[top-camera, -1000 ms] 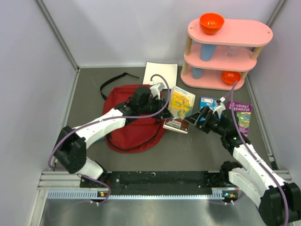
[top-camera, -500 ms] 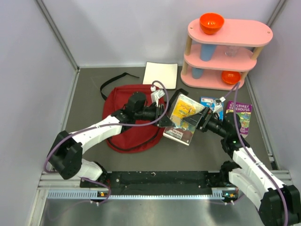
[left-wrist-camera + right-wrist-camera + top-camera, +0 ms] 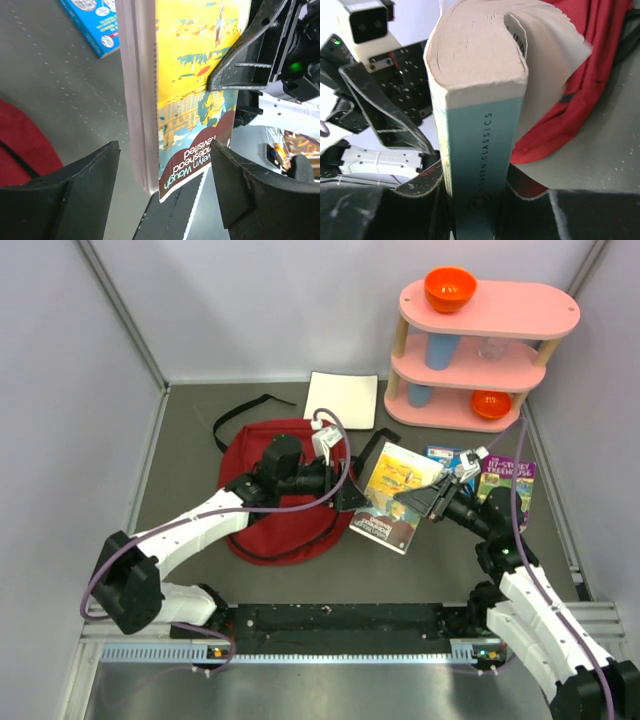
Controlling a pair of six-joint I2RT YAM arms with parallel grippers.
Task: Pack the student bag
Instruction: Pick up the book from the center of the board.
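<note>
A paperback book (image 3: 392, 495) with a yellow and maroon cover is held up above the table between the two arms. My right gripper (image 3: 418, 502) is shut on its spine end (image 3: 475, 125), both pads pressed against the covers. My left gripper (image 3: 357, 485) is open at the book's other edge (image 3: 185, 100), with a gap on each side between its fingers (image 3: 75, 200) and the book. The student bag (image 3: 280, 505), dark red with black straps, lies flat on the table under the left arm and shows behind the book (image 3: 580, 75) in the right wrist view.
A pink three-tier shelf (image 3: 480, 340) with orange bowls and blue cups stands at the back right. A blue book (image 3: 440, 457) and a purple book (image 3: 512, 485) lie right of the grippers. A white notebook (image 3: 342, 398) lies behind the bag.
The left gripper has opened and let go of the book. The right gripper has closed on its spine end. The book has shifted slightly right and tipped more upright.
</note>
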